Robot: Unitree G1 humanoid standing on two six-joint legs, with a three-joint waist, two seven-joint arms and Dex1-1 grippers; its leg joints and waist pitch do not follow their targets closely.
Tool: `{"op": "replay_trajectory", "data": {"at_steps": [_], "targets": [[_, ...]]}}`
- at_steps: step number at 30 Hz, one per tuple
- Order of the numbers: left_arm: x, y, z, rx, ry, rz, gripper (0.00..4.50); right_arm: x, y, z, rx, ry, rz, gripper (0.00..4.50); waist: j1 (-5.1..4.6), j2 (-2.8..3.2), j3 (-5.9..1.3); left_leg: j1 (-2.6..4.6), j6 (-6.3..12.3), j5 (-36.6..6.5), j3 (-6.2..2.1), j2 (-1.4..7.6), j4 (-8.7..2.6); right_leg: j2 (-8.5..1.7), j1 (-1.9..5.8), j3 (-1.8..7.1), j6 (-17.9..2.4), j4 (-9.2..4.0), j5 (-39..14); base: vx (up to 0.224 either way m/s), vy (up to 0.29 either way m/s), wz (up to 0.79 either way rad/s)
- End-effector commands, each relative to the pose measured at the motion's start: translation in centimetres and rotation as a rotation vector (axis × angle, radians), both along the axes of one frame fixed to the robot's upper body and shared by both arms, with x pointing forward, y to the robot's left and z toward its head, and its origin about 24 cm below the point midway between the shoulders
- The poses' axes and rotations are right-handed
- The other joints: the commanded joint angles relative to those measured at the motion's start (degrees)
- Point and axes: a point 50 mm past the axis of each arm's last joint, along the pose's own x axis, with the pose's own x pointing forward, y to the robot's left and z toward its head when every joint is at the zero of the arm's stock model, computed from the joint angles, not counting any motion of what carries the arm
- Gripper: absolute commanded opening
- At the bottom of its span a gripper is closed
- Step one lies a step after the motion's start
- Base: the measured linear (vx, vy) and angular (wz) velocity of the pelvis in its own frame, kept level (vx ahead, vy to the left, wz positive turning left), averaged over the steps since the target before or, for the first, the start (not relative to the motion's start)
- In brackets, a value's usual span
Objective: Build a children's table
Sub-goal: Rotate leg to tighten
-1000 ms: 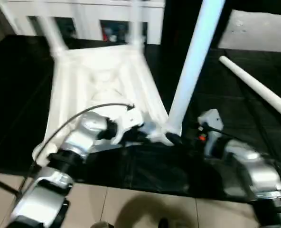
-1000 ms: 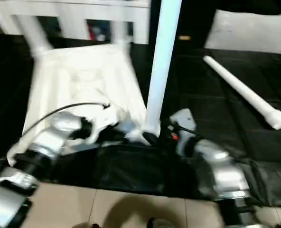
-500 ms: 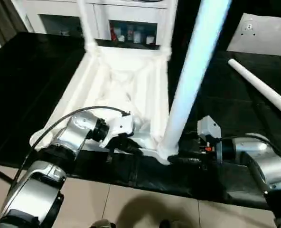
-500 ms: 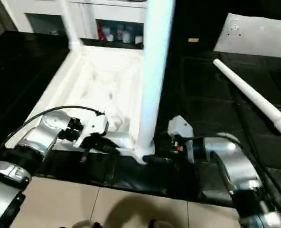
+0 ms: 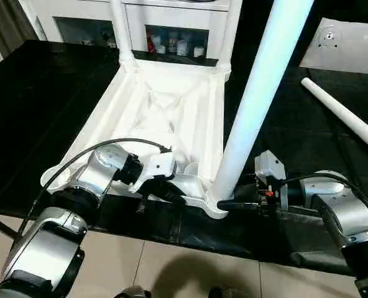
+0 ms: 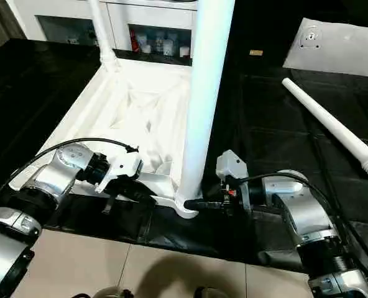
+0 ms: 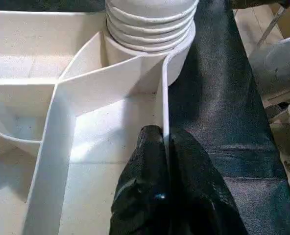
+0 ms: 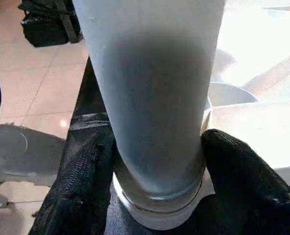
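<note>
On the black cloth (image 5: 59, 93) covering the work table, the children's table top (image 5: 153, 118) lies upside down, ribbed underside facing up. Two legs stand in the far corner sockets: the far left leg (image 5: 120, 28) and the far right leg (image 5: 230, 31). A third leg (image 5: 258, 102) stands upright in the near right corner socket (image 6: 185, 205), its threaded base visible at the socket in the left wrist view. A fourth, loose leg (image 6: 327, 124) lies flat on the cloth, well apart to the right of the table top, threaded end toward the near right.

Left end effector (image 7: 165, 147): fingers pressed together on the thin raised rim (image 7: 162, 103) of the table top, one finger on each side, near the occupied socket. Grip on the rim confirmed in the left wrist view.

Right end effector (image 8: 157, 161): fingers (image 8: 243, 181) spread on either side of the upright leg's base, just above the socket, against or very close to the leg surface. Firm contact cannot be confirmed.

Behind the table top stands a white cabinet (image 5: 171, 12) with small items on its shelf. A flat white panel (image 6: 336, 40) lies at the far right.
</note>
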Motion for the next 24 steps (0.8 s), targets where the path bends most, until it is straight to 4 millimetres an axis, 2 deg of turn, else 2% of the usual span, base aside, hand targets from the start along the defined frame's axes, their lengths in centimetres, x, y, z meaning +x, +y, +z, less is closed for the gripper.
{"op": "replay_trajectory", "data": {"at_steps": [1, 6, 9, 10, 11, 12, 13, 15, 16, 17, 18, 19, 20, 22, 24], "targets": [[-0.3, -0.7, -0.2, 0.047, 0.009, -0.078, 0.00, -0.3, 0.6, -0.5, -0.015, 0.018, 0.038, 2.53, -0.22, -0.49, -3.58, -0.16, 6.45, -6.3, 0.09, 1.51, -3.63, -3.73, 3.60, 3.27, -13.7, -3.62, -9.5, 0.000, 0.000, 0.00], [0.0, -0.7, -0.3, 0.034, 0.004, -0.006, 0.00, -1.0, 1.2, -0.8, 0.036, 0.059, 0.015, 2.51, -0.25, -0.27, -3.35, -0.02, 5.91, -7.5, 0.08, 1.67, -3.83, -3.71, 3.50, 3.29, -13.6, -3.87, -10.6, 0.000, 0.000, 0.00], [0.4, -1.1, -0.2, 0.017, 0.002, 0.082, 0.00, -1.4, 1.7, -1.2, 0.094, 0.102, -0.058, 2.48, -0.22, -0.21, -3.08, 0.07, 5.15, -9.2, 0.03, 1.67, -4.03, -3.77, 3.36, 3.29, -13.1, -4.27, -13.5, 0.000, 0.000, 0.00], [0.8, -1.7, 0.1, -0.025, 0.007, 0.161, 0.00, -1.6, 2.5, -1.5, 0.143, 0.136, -0.150, 2.45, -0.20, -0.18, -2.92, 0.19, 4.76, -10.1, -0.02, 1.72, -4.22, -3.80, 3.23, 3.29, -12.5, -4.54, -15.4, 0.000, 0.000, 0.00], [0.8, -1.7, 0.1, -0.025, 0.007, 0.161, 0.00, -1.6, 2.5, -1.5, 0.143, 0.136, -0.150, 2.44, -0.15, -0.17, -2.66, 0.48, 4.12, -11.3, 0.04, 1.72, -4.32, -3.91, 2.95, 3.38, -12.0, -4.93, -18.4, 0.000, 0.000, 0.00], [0.8, -2.5, 0.3, -0.058, 0.014, 0.208, 0.00, -1.7, 3.3, -1.8, 0.164, 0.148, -0.225, 2.44, -0.42, -0.24, -2.56, 0.35, 3.69, -12.0, -0.06, 1.60, -4.44, -3.94, 3.03, 3.32, -11.4, -5.10, -20.4, 0.000, 0.000, 0.00], [0.8, -3.0, 0.3, -0.074, 0.018, 0.237, 0.00, -1.8, 4.0, -2.1, 0.171, 0.153, -0.272, 2.42, -0.76, -0.23, -2.37, 0.20, 2.51, -13.0, -0.36, 1.46, -4.70, -4.04, 2.96, 3.21, -9.3, -5.55, -25.2, 0.000, 0.000, 0.00], [0.8, -3.3, 0.3, -0.081, 0.018, 0.251, 0.00, -1.8, 4.3, -2.2, 0.172, 0.156, -0.292, 2.40, -0.90, -0.24, -2.27, 0.34, 2.17, -13.6, -0.41, 1.52, -4.83, -4.05, 2.79, 3.21, -8.7, -5.75, -26.5, 0.000, 0.000, 0.00], [0.8, -4.0, 0.4, -0.097, 0.016, 0.281, 0.00, -1.6, 4.9, -2.6, 0.167, 0.160, -0.354, 2.40, -1.47, -0.48, -2.07, 0.16, 1.86, -15.0, -0.59, 1.14, -4.86, -3.97, 2.78, 2.93, -6.8, -6.34, -30.7, 0.000, 0.000, 0.00], [0.8, -4.0, 0.4, -0.098, 0.015, 0.283, 0.00, -1.6, 5.0, -2.6, 0.168, 0.161, -0.359, 2.39, -1.89, -0.40, -2.08, 0.23, 1.79, -15.3, -0.63, 1.10, -4.86, -4.04, 2.54, 2.95, -6.3, -6.55, -31.5, 0.000, 0.000, 0.00], [0.8, -5.5, 0.5, -0.131, 0.010, 0.357, 0.00, -1.1, 6.4, -3.1, 0.191, 0.185, -0.479, 2.39, -2.18, -0.27, -2.05, 0.08, 1.58, -15.2, -0.69, 1.15, -4.88, -4.06, 2.60, 2.95, -6.2, -6.45, -31.4, 0.000, 0.000, 0.00], [0.8, -5.9, 0.5, -0.139, 0.010, 0.377, 0.00, -0.9, 6.9, -3.2, 0.199, 0.198, -0.519, 2.38, -2.61, -0.14, -1.98, -0.09, 1.27, -15.5, -0.86, 1.20, -5.04, -4.05, 2.54, 2.76, -6.0, -6.61, -31.9, 0.000, 0.000, 0.00], [0.8, -6.9, 0.7, -0.154, 0.011, 0.424, 0.00, -0.5, 7.9, -3.3, 0.216, 0.225, -0.599, 2.38, -3.19, -0.25, -1.98, -0.01, 0.83, -15.9, -1.00, 1.17, -5.13, -3.96, 2.48, 2.67, -5.7, -6.62, -32.0, 0.000, 0.000, 0.00], [0.9, -8.1, 1.0, -0.175, 0.010, 0.498, 0.00, 0.3, 8.9, -3.2, 0.215, 0.236, -0.693, 2.38, -3.96, -0.16, -1.99, -0.21, 0.93, -16.2, -1.12, 0.97, -5.14, -3.85, 2.60, 2.46, -5.3, -6.79, -32.0, 0.000, 0.000, 0.00], [1.0, -8.5, 1.1, -0.178, 0.001, 0.537, 0.00, 0.8, 9.3, -3.3, 0.213, 0.247, -0.744, 2.38, -4.52, 0.16, -2.07, -0.05, 1.10, -16.5, -1.10, 0.97, -5.09, -3.83, 2.29, 2.52, -6.0, -6.90, -30.6, 0.000, 0.000, 0.00]]}}
